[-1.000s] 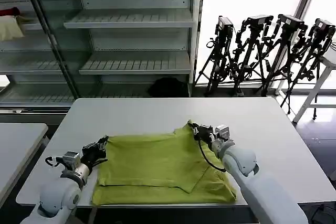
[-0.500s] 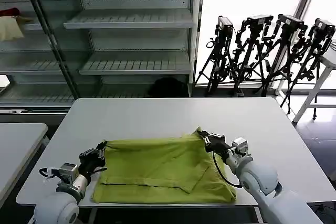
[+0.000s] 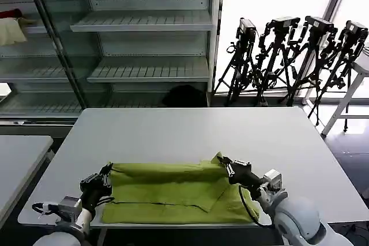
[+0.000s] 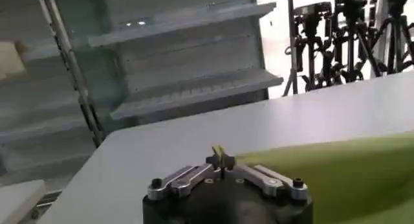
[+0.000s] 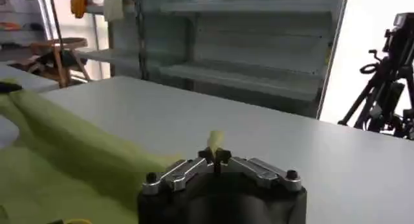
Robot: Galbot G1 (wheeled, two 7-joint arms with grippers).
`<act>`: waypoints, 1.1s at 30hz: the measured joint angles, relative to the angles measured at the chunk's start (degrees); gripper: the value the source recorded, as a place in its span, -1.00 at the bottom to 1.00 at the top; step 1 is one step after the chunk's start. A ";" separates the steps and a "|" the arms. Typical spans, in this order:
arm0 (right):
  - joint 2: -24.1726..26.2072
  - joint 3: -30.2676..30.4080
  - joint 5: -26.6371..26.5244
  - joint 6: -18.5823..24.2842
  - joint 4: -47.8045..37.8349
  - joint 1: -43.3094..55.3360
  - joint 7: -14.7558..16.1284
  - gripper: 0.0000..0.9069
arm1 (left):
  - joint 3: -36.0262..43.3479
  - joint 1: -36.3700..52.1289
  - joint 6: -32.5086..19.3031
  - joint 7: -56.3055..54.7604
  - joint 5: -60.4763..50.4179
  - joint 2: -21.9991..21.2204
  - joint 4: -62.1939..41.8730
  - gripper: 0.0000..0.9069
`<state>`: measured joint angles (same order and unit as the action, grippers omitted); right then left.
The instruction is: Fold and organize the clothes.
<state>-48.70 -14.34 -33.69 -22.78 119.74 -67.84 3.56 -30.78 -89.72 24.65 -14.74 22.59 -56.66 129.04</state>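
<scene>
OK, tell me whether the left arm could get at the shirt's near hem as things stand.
Probably yes. The left tool is shut on the T-shirt at its far left corner, so it would have to let go first. The near hem lies flat and uncovered just below it, right along the table's front edge, with nothing between.

White table [image 3: 173,125]; empty shelving [image 3: 144,27] behind; tripods [image 3: 294,56] by window; cream-and-red cloth [image 3: 11,27] on shelf.

No text, label or number can be read anywhere; any print is perhaps folded out of sight.
</scene>
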 measured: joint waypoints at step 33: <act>3.25 -6.65 1.86 2.53 6.91 -16.49 0.12 -1.00 | 1.60 -8.30 -2.66 -2.50 -7.13 -1.76 -1.10 -1.00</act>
<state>-45.45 -20.99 -31.82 -20.25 126.65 -84.33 3.67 -29.18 -98.02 21.99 -17.23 15.47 -58.42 127.93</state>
